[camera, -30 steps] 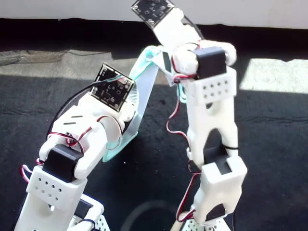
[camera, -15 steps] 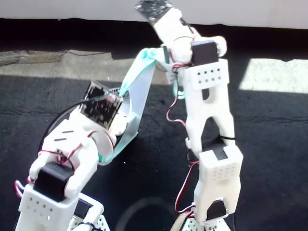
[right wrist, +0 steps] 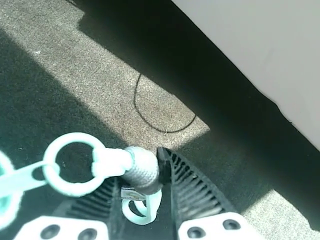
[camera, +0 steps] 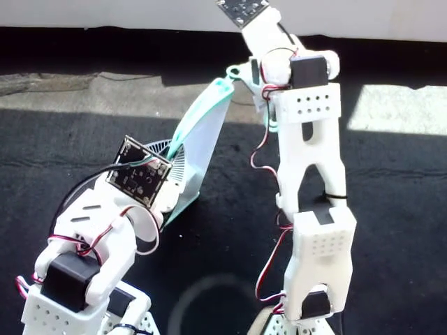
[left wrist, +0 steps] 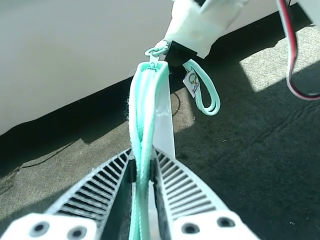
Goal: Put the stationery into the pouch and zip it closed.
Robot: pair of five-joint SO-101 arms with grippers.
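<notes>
A translucent pouch (camera: 202, 143) with a mint-green zip edge hangs stretched in the air between two white robot arms. It runs from the middle left of the high view up to the upper centre, above a dark table (camera: 391, 223) crossed by bands of sunlight. The left pincer (left wrist: 142, 165), at the lower end of the pouch, is clenched on the zip edge, its ribbed jaws pressing the green band from both sides. The right pincer (right wrist: 147, 172), at the upper end near the top centre of the high view, grips the zip pull (right wrist: 139, 169), a small pale knob, between its jaws. A round ring (right wrist: 75, 165) on the pull sticks out beside them. A green wrist strap (left wrist: 207, 95) with a little tag dangles in a loop from that upper end. The two green sides of the zip lie together along the pouch, so it seems closed, though the part inside the left jaws is hidden. What the pouch holds cannot be made out. A white wall (camera: 105, 14) runs along the far edge of the table.
</notes>
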